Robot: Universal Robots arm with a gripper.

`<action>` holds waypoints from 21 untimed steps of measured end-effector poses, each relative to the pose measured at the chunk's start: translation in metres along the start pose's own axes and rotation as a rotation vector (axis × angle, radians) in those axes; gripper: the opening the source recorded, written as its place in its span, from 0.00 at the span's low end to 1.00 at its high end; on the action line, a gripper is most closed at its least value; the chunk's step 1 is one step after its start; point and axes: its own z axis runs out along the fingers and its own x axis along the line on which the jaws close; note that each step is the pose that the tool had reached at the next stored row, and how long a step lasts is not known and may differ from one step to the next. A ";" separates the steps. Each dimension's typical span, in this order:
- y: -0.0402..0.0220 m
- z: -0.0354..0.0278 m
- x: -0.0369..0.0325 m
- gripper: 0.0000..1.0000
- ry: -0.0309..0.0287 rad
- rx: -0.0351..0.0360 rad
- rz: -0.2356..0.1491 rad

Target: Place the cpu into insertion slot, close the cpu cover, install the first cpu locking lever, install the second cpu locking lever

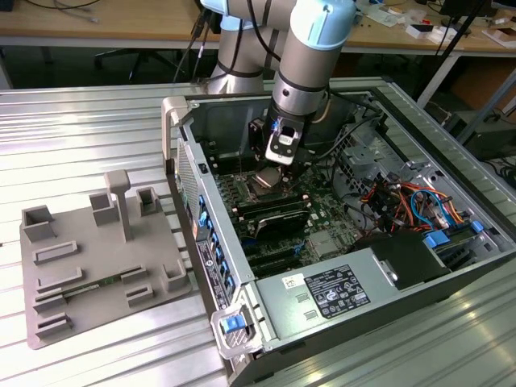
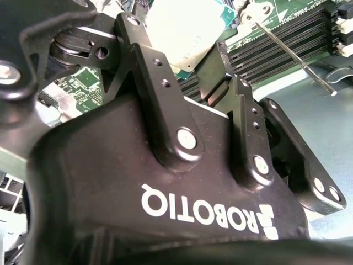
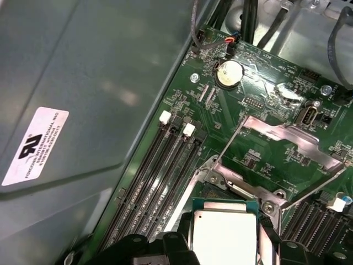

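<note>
Clamped on the cpu (image 3: 223,234) by two opposite edges, my gripper (image 3: 223,247) hangs directly over the insertion slot (image 3: 216,191) in the first wrist view. The silvery chip hides the near part of the dark socket, and I cannot tell whether it touches the slot. Just beyond the slot, the cpu cover (image 3: 278,131) stands tipped open on its hinge, with green board showing through its square cut-out. Two thin locking levers, one (image 3: 229,142) at each flank (image 3: 314,187) of the slot, slant up free of the board. Long black memory slots (image 3: 160,176) run alongside the slot, and a round coin battery (image 3: 229,73) sits farther out on the board, past the raised cover. In the exterior view, my arm reaches down into the open computer case (image 1: 211,242) that holds the slot. Well apart from the slot, outside the case on the exterior view's left, a grey fixture plate (image 1: 89,250) lies on the ribbed metal table (image 1: 81,137).
</note>
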 end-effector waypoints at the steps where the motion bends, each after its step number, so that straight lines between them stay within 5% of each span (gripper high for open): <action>1: 0.0000 0.0000 0.0000 0.55 -0.0011 0.0006 0.006; 8: 0.0000 0.0004 0.0000 0.55 -0.0058 0.0028 0.048; 13: 0.0000 0.0012 0.0000 0.55 -0.0109 0.0053 0.126; 21: 0.0006 0.0021 0.0012 0.55 -0.0121 0.0059 0.189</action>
